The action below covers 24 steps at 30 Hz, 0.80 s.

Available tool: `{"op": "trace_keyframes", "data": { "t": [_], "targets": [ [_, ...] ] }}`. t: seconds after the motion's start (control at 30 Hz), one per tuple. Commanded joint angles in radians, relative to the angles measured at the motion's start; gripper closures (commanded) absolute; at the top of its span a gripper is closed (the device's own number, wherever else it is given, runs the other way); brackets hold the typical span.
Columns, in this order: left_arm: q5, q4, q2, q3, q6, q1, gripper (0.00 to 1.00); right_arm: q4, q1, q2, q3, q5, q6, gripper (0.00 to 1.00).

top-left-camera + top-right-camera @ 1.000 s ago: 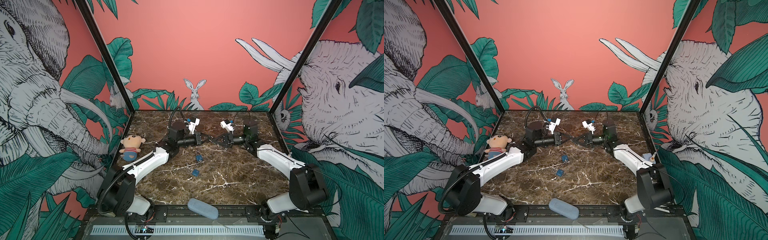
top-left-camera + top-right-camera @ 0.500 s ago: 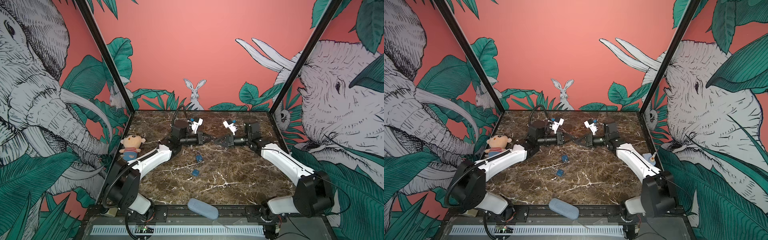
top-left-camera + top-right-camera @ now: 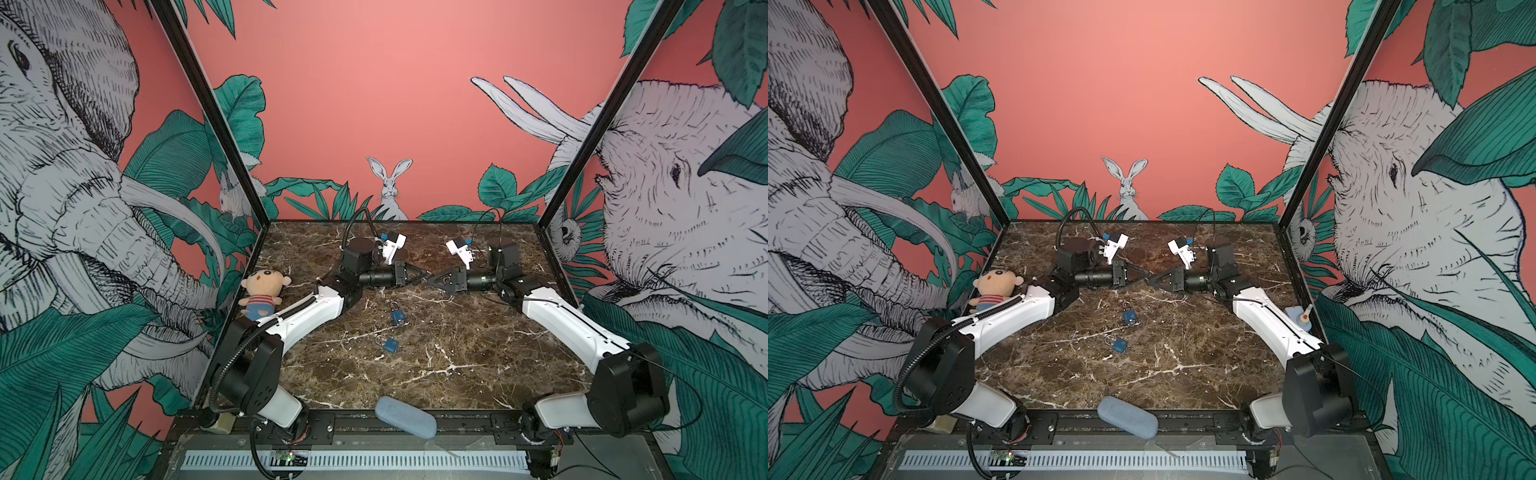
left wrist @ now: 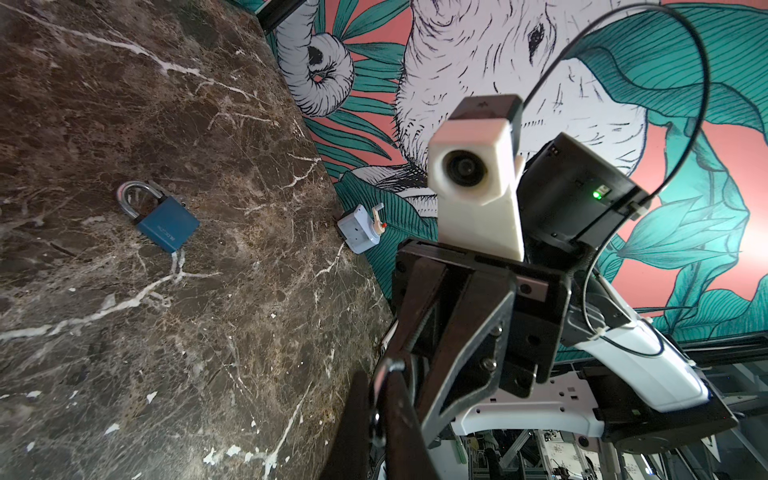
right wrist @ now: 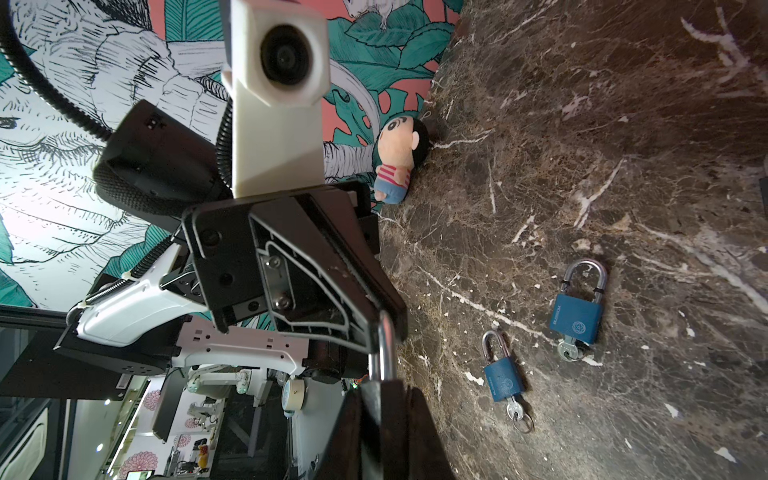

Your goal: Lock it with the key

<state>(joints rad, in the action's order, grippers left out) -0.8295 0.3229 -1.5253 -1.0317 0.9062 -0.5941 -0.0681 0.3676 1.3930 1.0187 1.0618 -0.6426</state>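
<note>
While both arms reach in over the rear middle of the table (image 3: 457, 374), my left end effector (image 3: 424, 275) and right end effector (image 3: 433, 279) meet tip to tip, raised off the marble, in both top views. Both sets of jaws are drawn together. Toward the front lie the far padlock (image 3: 397, 316) and the near padlock (image 3: 390, 345), both blue, flat on the table and apart from each other and from my tips.

Left wrist view: my left jaws are closed on a silver metal piece (image 4: 390, 366), with the right end effector nosing into the same spot. Shackle or key, I cannot tell. One padlock (image 4: 166, 222) lies flat; it is neither the far nor the near one, but a third.

Right wrist view: my right jaws pinch the silver metal piece (image 5: 384, 353), and the left tip is clamped on its other end. A key (image 5: 567, 352) sits in the base of the far padlock (image 5: 577, 316). A second key (image 5: 515, 411), with a ring, sits in the near padlock (image 5: 503, 380).
</note>
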Motion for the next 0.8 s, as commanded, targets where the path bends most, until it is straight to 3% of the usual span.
{"op": "trace_keyframes", "data": {
  "t": [0.0,0.5,0.67,0.77],
  "targets": [
    [-0.079,0.110,0.021,-0.030,0.073,-0.035,0.90,0.081,0.062,0.003,0.020,-0.029,0.045,1.00],
    [-0.085,0.114,0.028,-0.013,0.080,-0.029,0.84,0.131,0.070,0.015,0.024,-0.012,0.005,1.00],
    [-0.089,0.116,0.027,-0.010,0.079,-0.028,1.00,0.180,0.073,0.023,0.017,0.006,-0.033,1.00],
    [-0.097,0.119,0.027,-0.007,0.084,-0.027,1.00,0.190,0.072,0.026,0.015,0.006,-0.041,1.00]
  ]
}}
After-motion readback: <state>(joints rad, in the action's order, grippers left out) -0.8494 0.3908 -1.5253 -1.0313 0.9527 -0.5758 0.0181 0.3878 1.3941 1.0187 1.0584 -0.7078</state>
